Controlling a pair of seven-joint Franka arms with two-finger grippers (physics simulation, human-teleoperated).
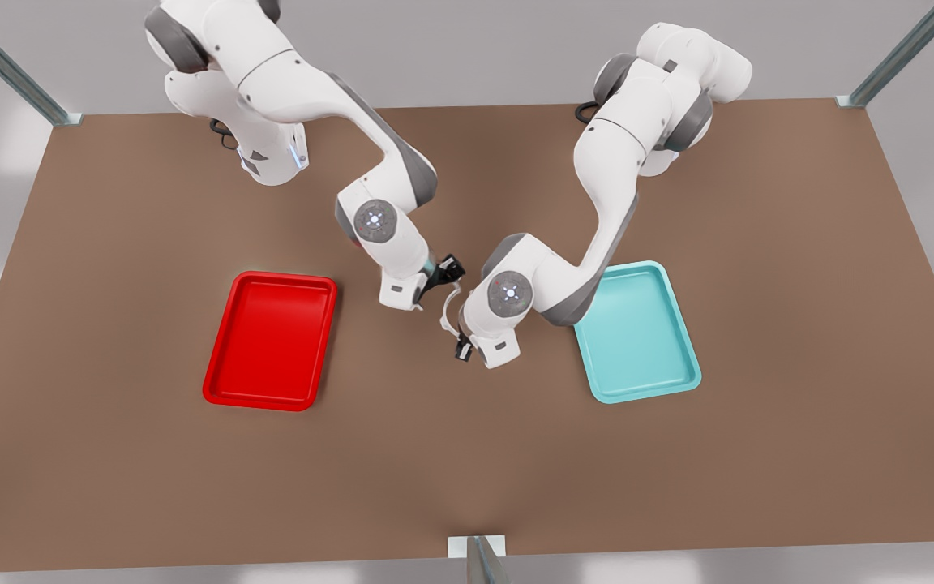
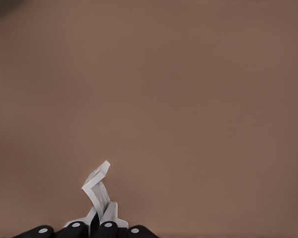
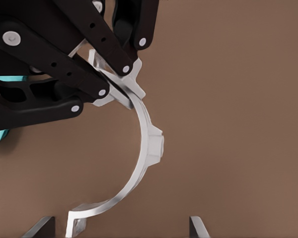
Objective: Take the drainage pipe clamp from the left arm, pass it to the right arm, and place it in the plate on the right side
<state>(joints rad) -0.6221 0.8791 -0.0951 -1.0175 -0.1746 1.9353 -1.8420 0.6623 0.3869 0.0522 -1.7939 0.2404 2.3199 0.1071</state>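
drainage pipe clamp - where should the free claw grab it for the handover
Grip the drainage pipe clamp at its free tabbed end, opposite the end the left claw pinches. The open right claw faces that end; close across the thin band.

Simulated lab bench: brown tabletop (image 1: 151, 487), metal frame posts (image 1: 5, 69).

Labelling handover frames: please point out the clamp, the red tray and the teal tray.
clamp (image 3: 151, 144): right wrist view, middle of the arc.
red tray (image 1: 271, 339): front view, its bare floor.
teal tray (image 1: 637, 341): front view, its bare floor.
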